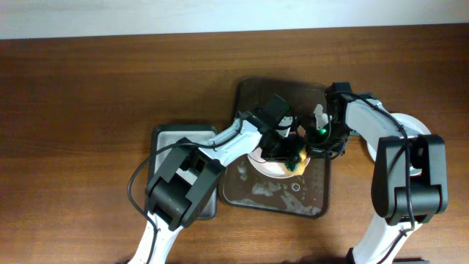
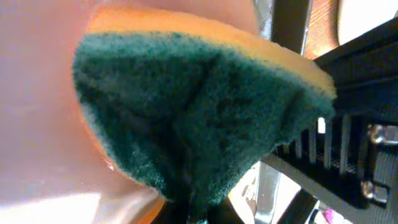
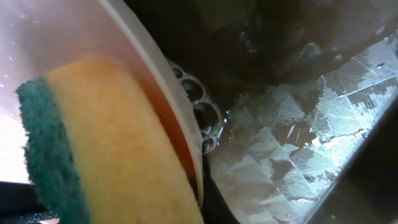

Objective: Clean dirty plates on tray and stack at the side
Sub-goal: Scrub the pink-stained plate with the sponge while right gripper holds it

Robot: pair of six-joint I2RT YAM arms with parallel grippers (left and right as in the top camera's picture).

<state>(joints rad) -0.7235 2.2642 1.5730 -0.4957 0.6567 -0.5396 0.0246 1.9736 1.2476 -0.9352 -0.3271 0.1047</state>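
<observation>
A white plate (image 1: pixel 265 166) lies tilted on the dark brown tray (image 1: pixel 249 92), which is wet with foam. My left gripper (image 1: pixel 284 147) is shut on a yellow and green sponge (image 1: pixel 297 163) and presses it inside the plate. In the left wrist view the sponge (image 2: pixel 199 106) fills the frame against the plate's inner wall (image 2: pixel 37 93), and the jaws (image 2: pixel 199 211) pinch its lower end. My right gripper (image 1: pixel 316 141) is shut on the plate's rim (image 3: pixel 155 81). The sponge (image 3: pixel 112 143) lies against the plate's inner face, above the wet tray (image 3: pixel 298 149). Another white plate (image 1: pixel 415 126) sits right of the tray, partly under my right arm.
A smaller grey metal tray (image 1: pixel 165 138) lies left of the brown tray, partly under my left arm. Bare wooden table (image 1: pixel 88 95) surrounds both trays. The two arms meet closely over the middle of the brown tray.
</observation>
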